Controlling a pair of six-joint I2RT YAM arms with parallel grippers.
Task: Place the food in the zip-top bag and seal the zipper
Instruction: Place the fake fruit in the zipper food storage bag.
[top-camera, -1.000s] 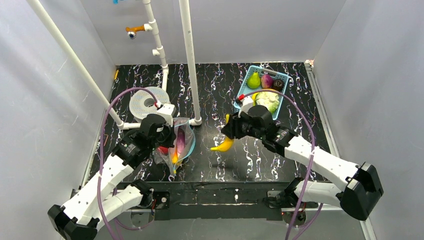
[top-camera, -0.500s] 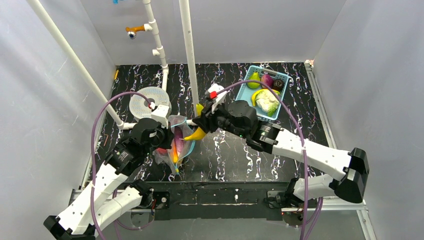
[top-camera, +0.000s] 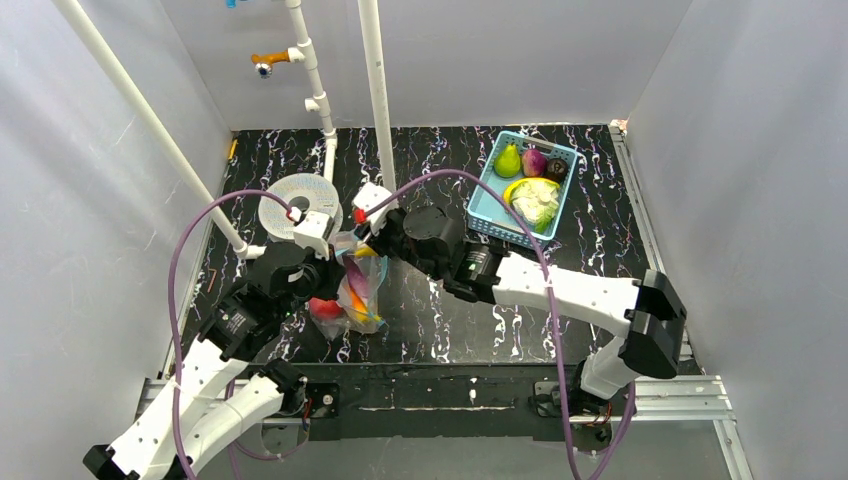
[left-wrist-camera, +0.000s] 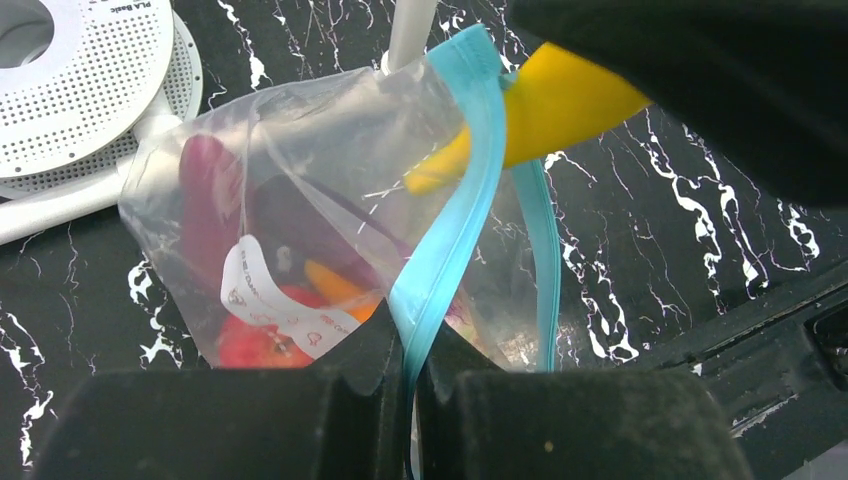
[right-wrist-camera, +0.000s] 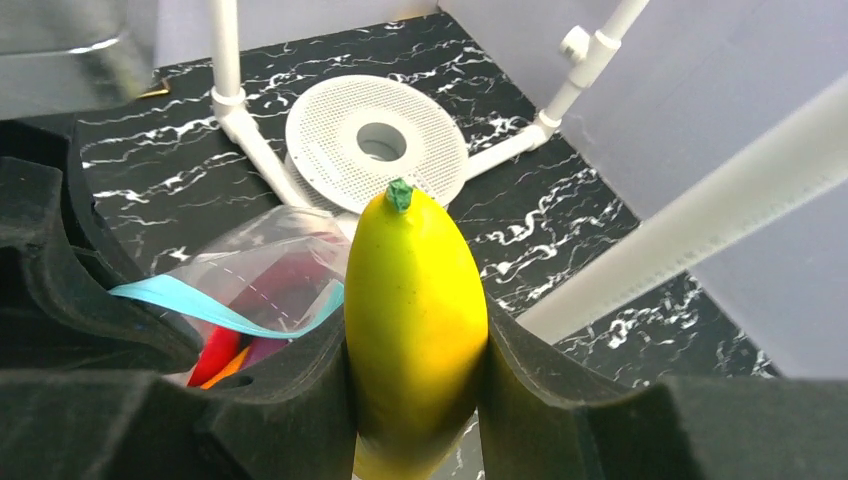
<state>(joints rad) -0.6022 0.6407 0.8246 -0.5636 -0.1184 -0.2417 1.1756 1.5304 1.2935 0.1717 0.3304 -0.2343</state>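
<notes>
- The zip-top bag (left-wrist-camera: 300, 180), clear and crinkly with a white label (left-wrist-camera: 270, 295), hangs above the table (top-camera: 440, 310), toward 8 o'clock of its middle.
- The left tool (left-wrist-camera: 410, 390) is pinched together on the light-blue zipper (left-wrist-camera: 455, 230).
- The right tool (right-wrist-camera: 415, 400) is clamped on the glossy yellow banana (right-wrist-camera: 415, 290), whose tip sits inside the bag's mouth.
- A red apple (left-wrist-camera: 255, 345), a magenta piece (left-wrist-camera: 205, 190) and an orange piece (left-wrist-camera: 335, 285) blur behind the plastic.
- The banana's lower end is cut off at 6 o'clock in the right wrist view.
</notes>
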